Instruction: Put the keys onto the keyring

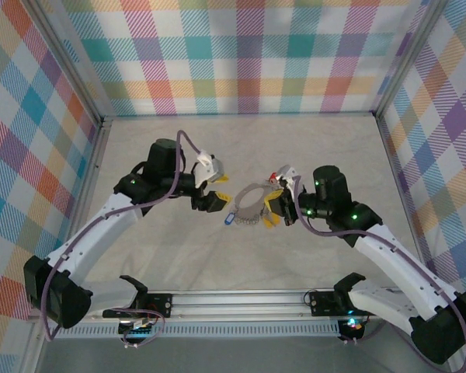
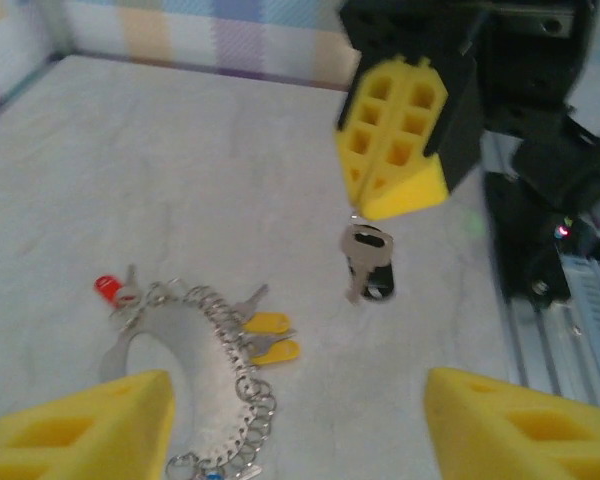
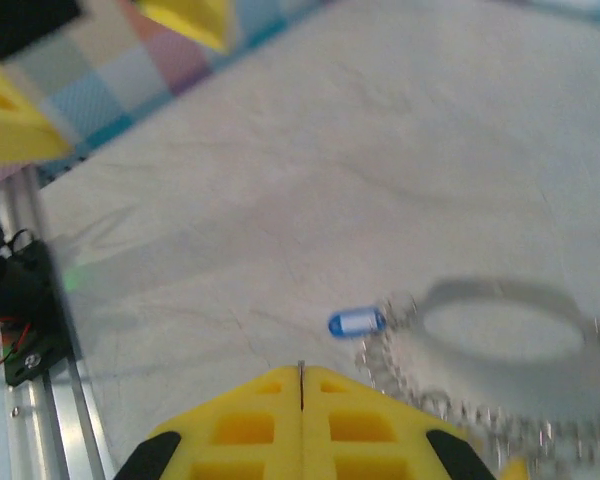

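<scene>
On the pale desk [image 1: 179, 256], close to the centre of the top external frame: the keyring [image 1: 248, 203], lying flat, with a blue tag [image 1: 227, 220] at its lower left edge. Just left of it, the left tool [image 1: 211, 192]; at its right edge, the right tool [image 1: 272, 211], too close there to tell touching from apart. From the left wrist, along the bottom of the frame: left tool [image 2: 298, 390] spread wide open, 1 yellow finger [image 2: 80, 425] in the lower left corner, the other in the lower right, part of the keyring between. At upper centre of that same frame: right tool [image 2: 400, 195] closed, its 2 yellow pads [image 2: 380, 130] pressed flat together and pinching the top of a black-tagged key [image 2: 368, 262], hanging down from the tips; clear of the desk or resting on it, cannot tell. At lower left: keyring [image 2: 130, 345] flat on the desk, edged with fine chain links [image 2: 242, 370], carrying a red tag [image 2: 107, 287] at its upper left and 2 yellow tags [image 2: 270, 335] on its right, apart from the hanging key. From the right wrist: right tool [image 3: 300, 372] at bottom centre, seam shut tight; blue tag [image 3: 355, 322] just above it, joined to the blurred keyring [image 3: 510, 290] at right.
</scene>
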